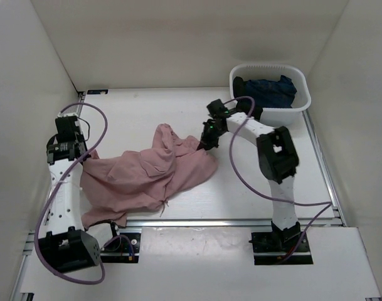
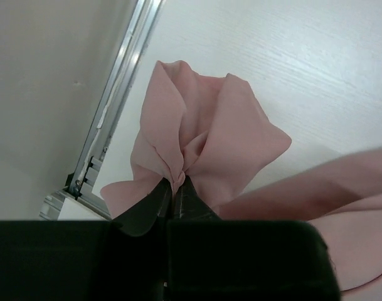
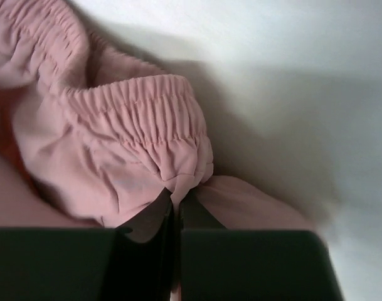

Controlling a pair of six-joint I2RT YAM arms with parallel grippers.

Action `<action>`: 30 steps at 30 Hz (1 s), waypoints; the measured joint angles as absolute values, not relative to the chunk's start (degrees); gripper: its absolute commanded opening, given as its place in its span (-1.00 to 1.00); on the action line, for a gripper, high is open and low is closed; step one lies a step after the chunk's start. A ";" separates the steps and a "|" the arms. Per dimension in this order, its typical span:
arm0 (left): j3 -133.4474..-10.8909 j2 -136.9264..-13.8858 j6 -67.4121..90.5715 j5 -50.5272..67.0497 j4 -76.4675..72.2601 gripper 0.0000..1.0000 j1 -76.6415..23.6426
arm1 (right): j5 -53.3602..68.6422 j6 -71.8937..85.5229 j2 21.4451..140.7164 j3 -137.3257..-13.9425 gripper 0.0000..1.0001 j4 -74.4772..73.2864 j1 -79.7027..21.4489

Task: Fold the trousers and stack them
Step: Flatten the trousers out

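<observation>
pinching trousers [image 1: 147, 175], half-hidden: left hand [image 2: 176, 187], right hand [image 3: 176, 197]

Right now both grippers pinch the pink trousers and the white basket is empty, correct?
Not empty: the top external view shows the basket holding dark blue clothing. The left gripper and right gripper do pinch the trousers.

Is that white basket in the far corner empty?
No, the white basket holds a heap of dark blue clothing.
</observation>
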State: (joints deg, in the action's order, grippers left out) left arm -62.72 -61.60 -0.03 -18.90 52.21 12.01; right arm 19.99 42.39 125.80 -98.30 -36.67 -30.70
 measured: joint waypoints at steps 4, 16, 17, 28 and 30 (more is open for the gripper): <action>-67.31 -65.23 -0.01 -18.00 51.33 -0.71 14.76 | 18.15 42.09 108.47 -81.71 -1.00 -35.48 -23.70; -56.21 -66.54 -0.12 -14.22 53.95 -0.08 8.29 | 2.94 36.47 75.11 -51.40 0.48 -50.52 -2.02; -54.89 -66.67 -0.08 -13.93 54.70 -0.05 8.03 | 1.54 36.23 74.56 -51.40 0.48 -51.92 -1.67; -52.60 -66.15 -0.08 -15.73 57.30 0.79 8.95 | -10.33 35.92 75.75 -73.76 0.66 -56.42 -11.66; -54.52 -68.07 -0.19 -16.80 57.25 0.82 12.12 | -10.72 36.25 82.00 -80.12 0.66 -55.16 -16.34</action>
State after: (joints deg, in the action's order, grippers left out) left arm -54.52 -68.07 -0.19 -16.80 57.25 12.12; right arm -10.72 36.25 82.00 -80.12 -55.16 -16.34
